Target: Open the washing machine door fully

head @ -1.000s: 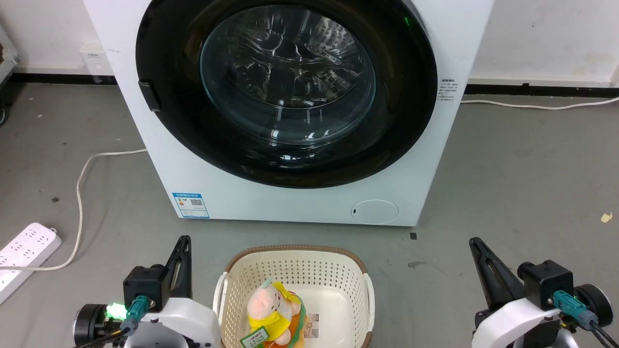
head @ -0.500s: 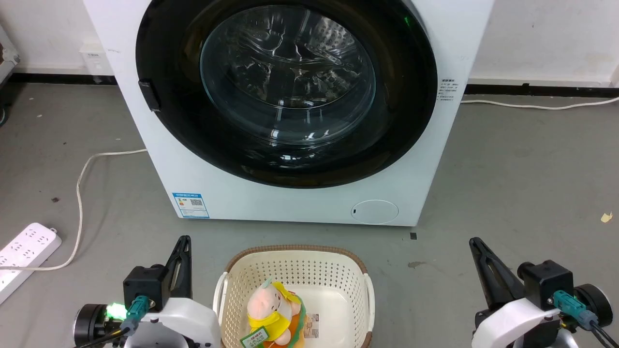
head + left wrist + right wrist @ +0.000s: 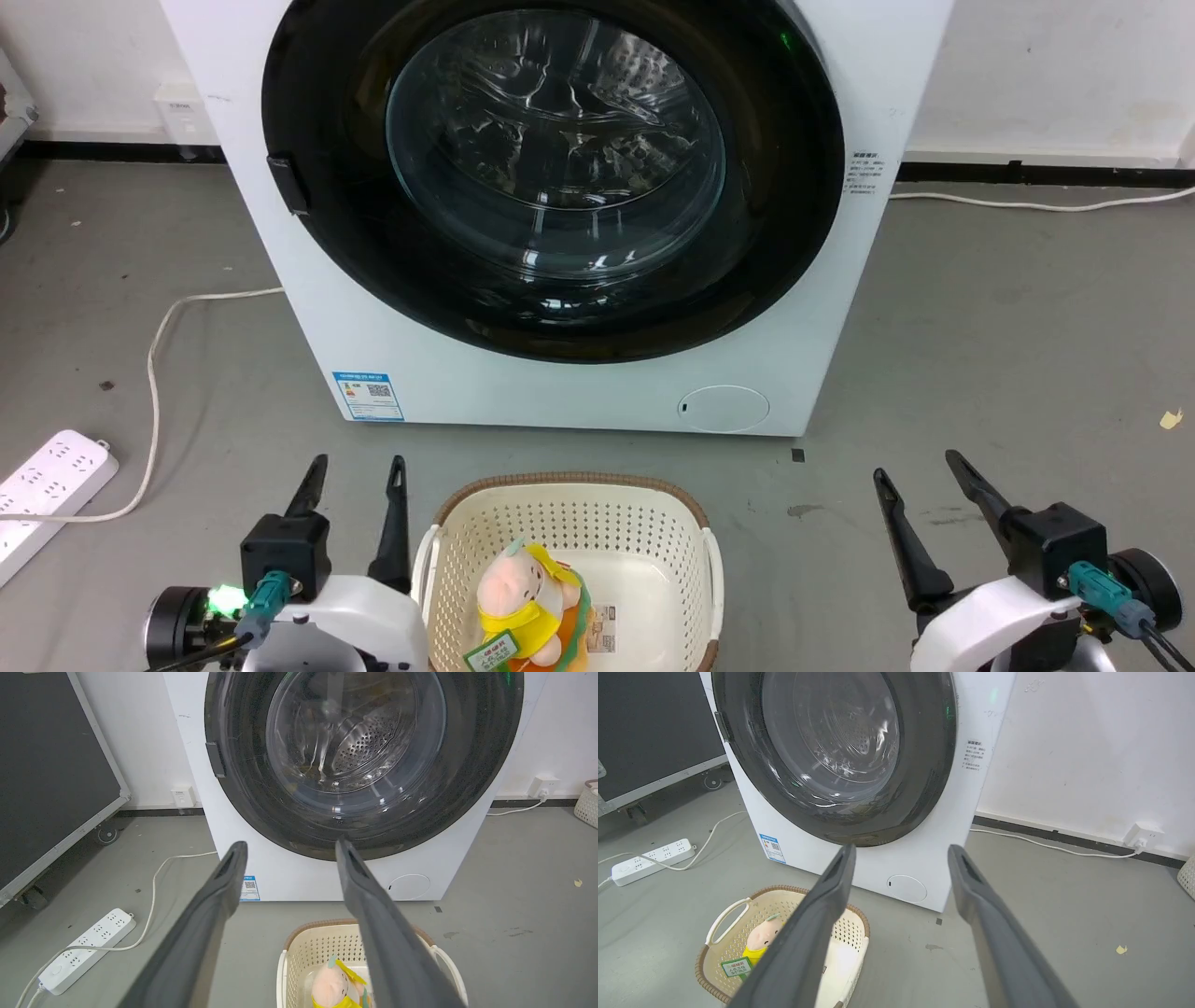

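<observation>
Pre-reach: door (image 3: 555, 159) closed. Left tool (image 3: 360, 459) & right tool (image 3: 914, 464) spread, empty, well short of door. Next: hook tab (image 3: 288, 184) at door's left edge, pull.

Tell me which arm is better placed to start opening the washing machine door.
Probably the left. The washing machine door is shut; its handle-like tab sits on the left edge, nearer the open left gripper than the open right gripper.

You're looking at a glossy black washing machine door (image 3: 555, 168) with clear glass on a white machine body (image 3: 523, 392), a blue sticker (image 3: 368, 396), a cream hole-dotted basket (image 3: 597, 523) rimmed brown, and a pink-and-yellow plush toy (image 3: 523, 593) with maybe green trim, on grey floor (image 3: 1008, 355).
</observation>
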